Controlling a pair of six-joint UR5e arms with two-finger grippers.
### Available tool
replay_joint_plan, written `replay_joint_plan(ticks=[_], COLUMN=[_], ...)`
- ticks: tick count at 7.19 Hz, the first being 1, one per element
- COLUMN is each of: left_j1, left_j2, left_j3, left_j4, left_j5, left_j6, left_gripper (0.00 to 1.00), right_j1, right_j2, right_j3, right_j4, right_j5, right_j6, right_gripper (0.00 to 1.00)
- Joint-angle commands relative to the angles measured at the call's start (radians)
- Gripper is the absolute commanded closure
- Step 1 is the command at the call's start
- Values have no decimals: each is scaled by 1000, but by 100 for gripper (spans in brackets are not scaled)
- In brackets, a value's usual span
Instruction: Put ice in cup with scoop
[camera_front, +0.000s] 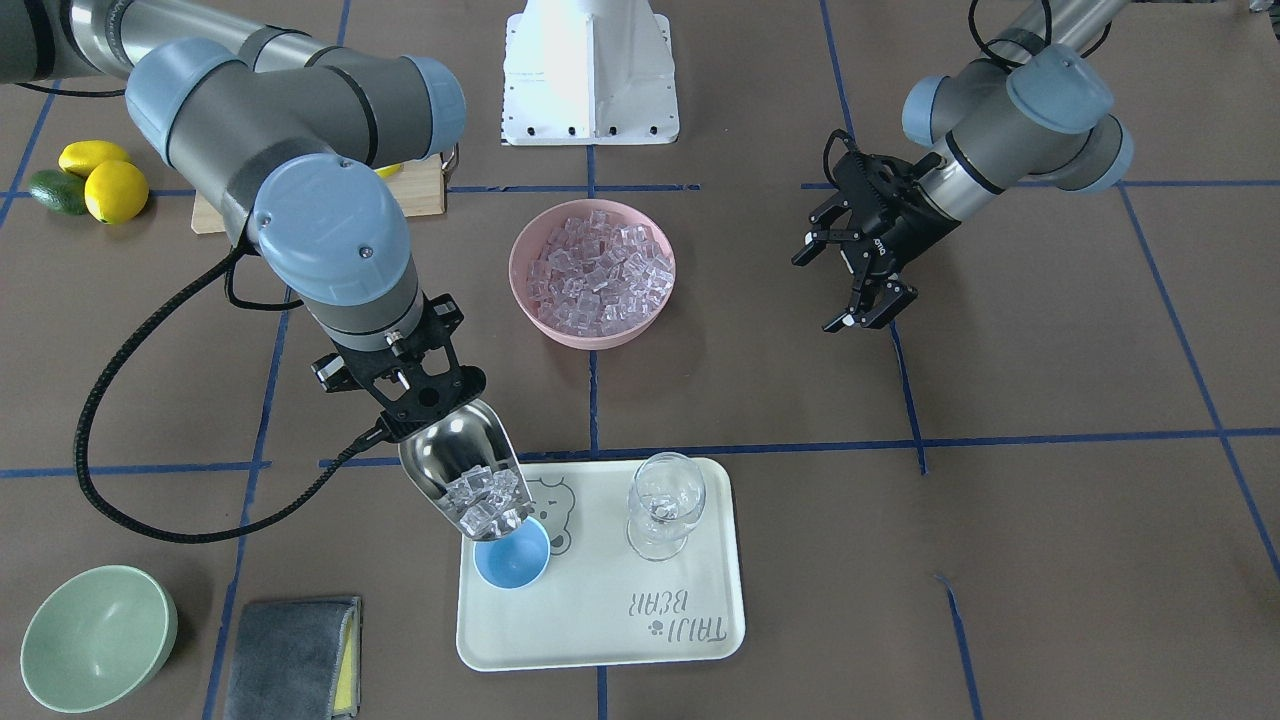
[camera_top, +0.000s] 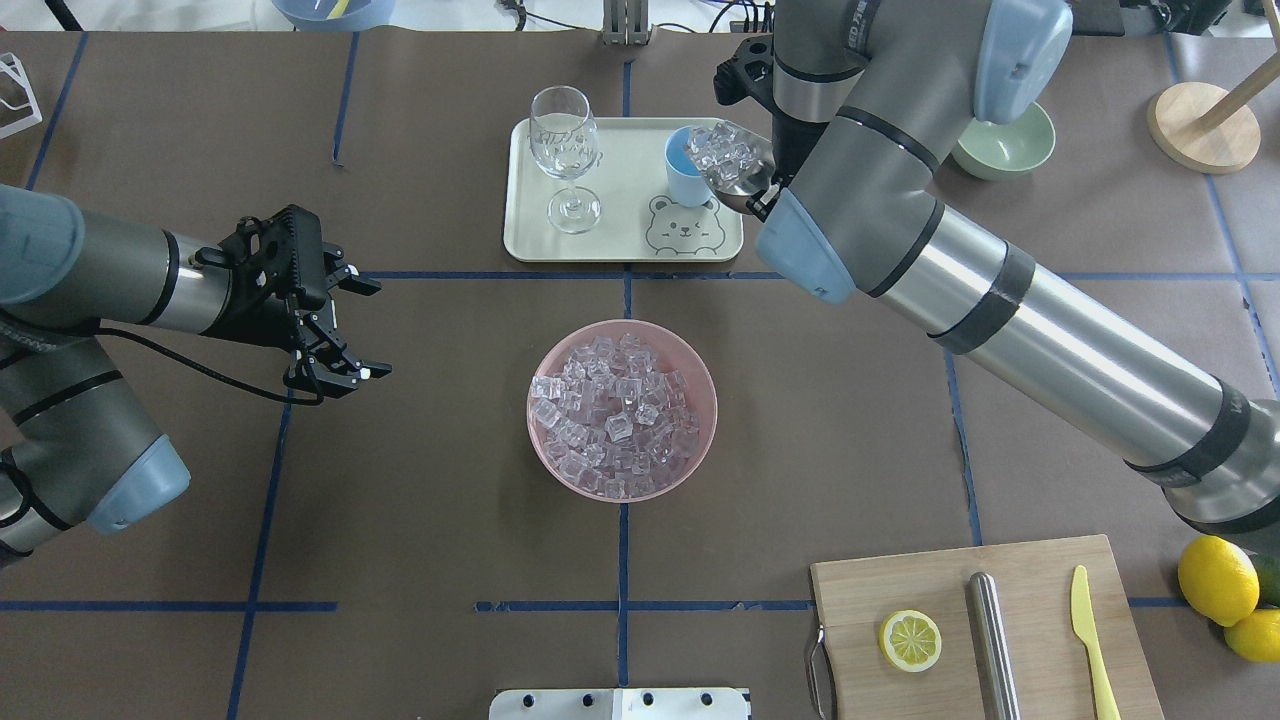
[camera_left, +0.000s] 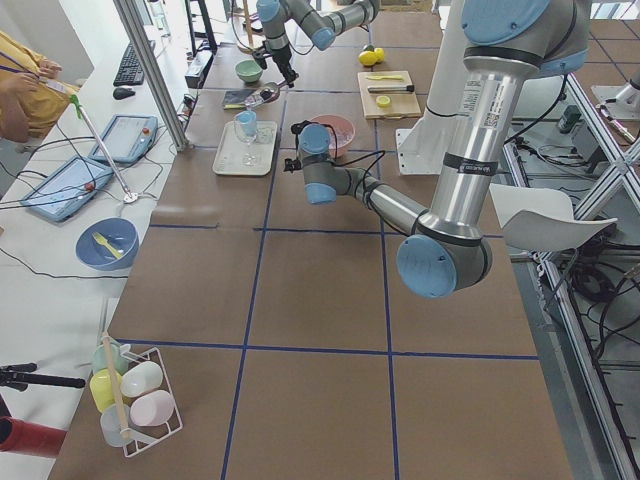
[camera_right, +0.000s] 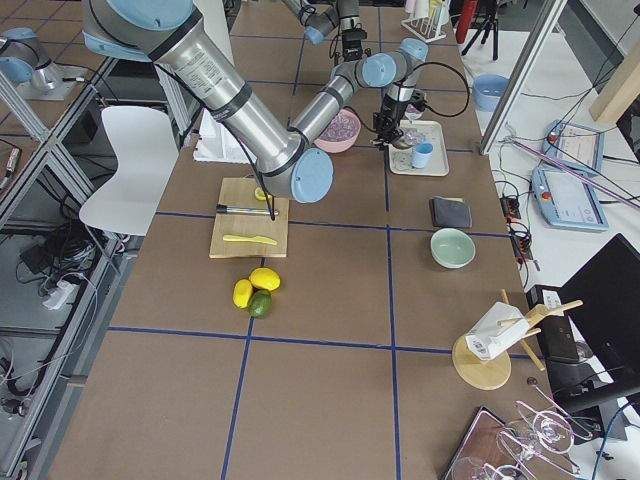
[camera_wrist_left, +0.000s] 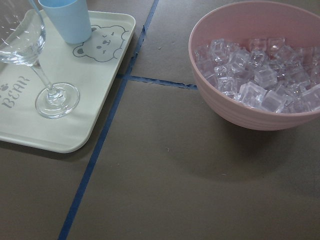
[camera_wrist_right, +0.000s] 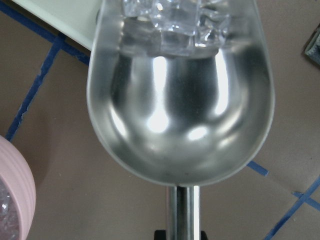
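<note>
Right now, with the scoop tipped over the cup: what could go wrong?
1. The scoop mouth looks wider than the cup, and the ice is bunched at its lip, so cubes may well miss and land on the tray.
2. The scoop's lip sits very near the cup's rim; a further dip might nudge or tip the cup.
3. The glass stands on the same tray; stray cubes could strike it.

A round pink bowl (camera_wrist_left: 240, 114) full of small clear ice cubes (camera_wrist_left: 260, 75) sits on the brown counter (camera_wrist_left: 175, 195) near a cream bear-printed tray (camera_wrist_left: 65, 127) carrying an upright clear stemmed glass (camera_wrist_left: 21, 42) and a light-blue handleless cup (camera_wrist_left: 67, 20).
</note>
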Motion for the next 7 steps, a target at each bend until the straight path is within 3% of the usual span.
replay_joint_plan(ticks=[1, 5, 7], left_j1=[-1, -1, -2], left_j2=[5, 6, 8], left_j3=[0, -3, -1], left_j4=[-3, -5, -5], left_j5=[0, 2, 3], left_j6=[0, 0, -2], left_gripper=[0, 0, 0], right_j1=[10, 41, 52], right_j2=[70, 157, 175], right_j3=[-57, -164, -174], right_j4=[-98, -222, -270], right_j5=[2, -2, -2], right_j6=[-62, -181, -224], right_gripper=[100, 100, 100])
